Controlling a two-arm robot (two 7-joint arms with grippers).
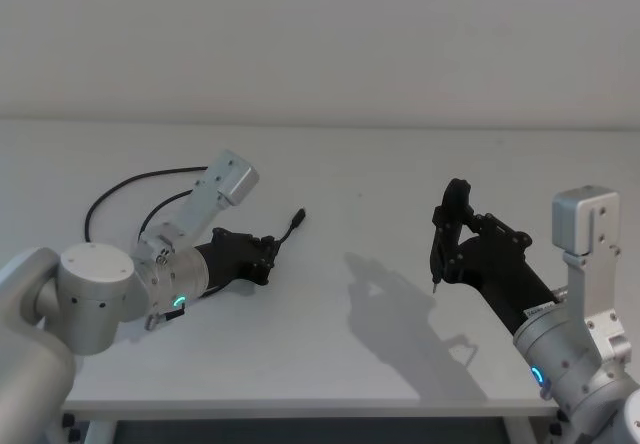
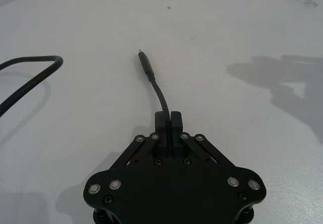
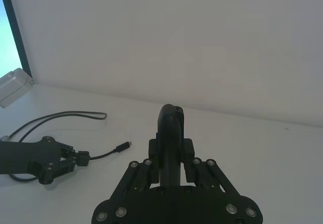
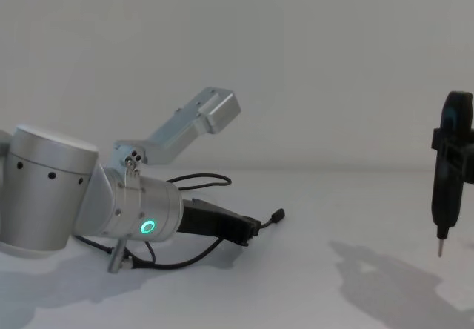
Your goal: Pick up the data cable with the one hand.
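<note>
The data cable [image 1: 120, 186] is a thin black cord that loops across the white table behind my left arm. Its plug end [image 1: 297, 216] points to the right. My left gripper [image 1: 268, 251], on the silver arm with the green ring, lies low over the table and is shut on the cable a short way behind the plug. In the left wrist view the fingers [image 2: 162, 120] press together with the cable [image 2: 159, 90] coming out between them to the plug [image 2: 145, 62]. The chest view shows this gripper [image 4: 252, 229] and the plug [image 4: 278, 215] just past it.
My right gripper [image 1: 447, 239] hangs above the table's right side, apart from the cable, shut on a black pointed tool [image 4: 442, 225]. The table's front edge [image 1: 300, 404] is near. A white wall stands behind.
</note>
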